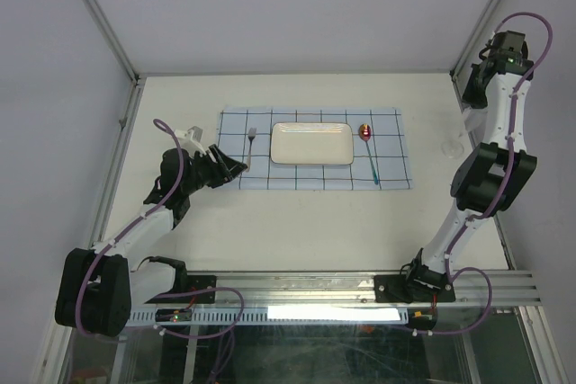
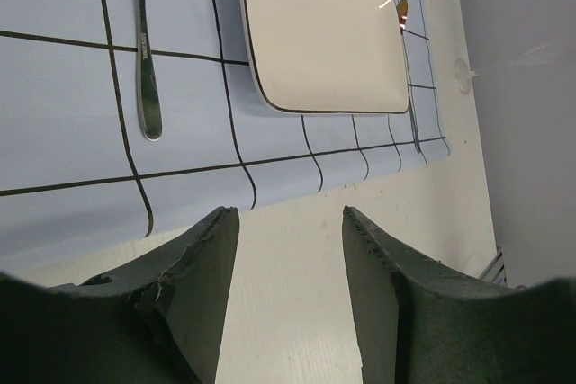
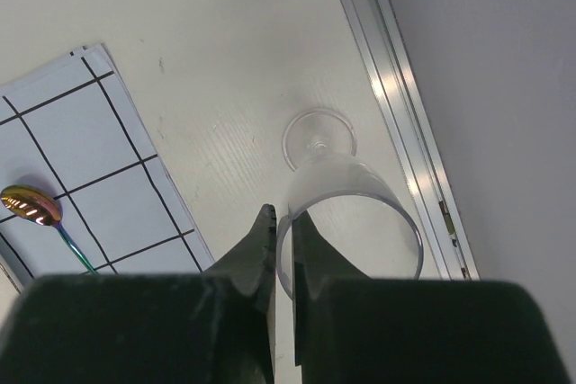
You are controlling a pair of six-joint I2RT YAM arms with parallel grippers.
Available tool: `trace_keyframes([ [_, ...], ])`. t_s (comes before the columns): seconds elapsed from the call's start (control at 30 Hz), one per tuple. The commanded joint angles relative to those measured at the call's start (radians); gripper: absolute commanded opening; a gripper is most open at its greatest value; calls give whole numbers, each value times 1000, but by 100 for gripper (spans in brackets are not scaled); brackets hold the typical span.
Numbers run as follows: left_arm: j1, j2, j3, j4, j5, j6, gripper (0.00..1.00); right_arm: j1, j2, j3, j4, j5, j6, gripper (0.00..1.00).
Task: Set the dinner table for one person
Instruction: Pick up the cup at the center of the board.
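The cream-white dinner table [image 1: 297, 231] carries a pale-blue grid cloth [image 1: 389, 132]. A white rectangular plate [image 1: 312, 143] lies in the cloth's middle, a fork [image 1: 253, 139] to its left and a spoon [image 1: 369, 148] with an iridescent bowl to its right. A clear wine glass [image 3: 346, 195] stands right of the cloth, close to the rail. My right gripper [image 3: 283, 222] is shut on its rim, one finger inside and one outside. My left gripper [image 2: 290, 222] hangs open and holds nothing, low over bare table at the cloth's near left corner, with the fork [image 2: 144, 51] ahead of it.
Aluminium rails [image 3: 405, 105] edge the table, and the right one runs just beside the glass. Grey walls close in the back and both sides. The right arm [image 1: 490, 173] rises tall along the right edge.
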Motion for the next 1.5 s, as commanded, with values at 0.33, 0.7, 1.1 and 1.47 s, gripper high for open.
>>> trace_keyframes([
  [0.33, -9, 5, 31, 37, -13, 15, 51, -8, -37, 47, 25, -30, 1, 0],
  [0.7, -9, 3, 27, 38, -13, 11, 51, -5, -46, 113, 9, -68, 10, 0],
  [1.1, -10, -1, 21, 39, -17, 8, 51, 71, -49, 166, 25, -134, 6, 0],
  [1.47, -10, -13, 32, 11, -29, 14, 51, 187, 13, 258, 57, -149, -3, 0],
])
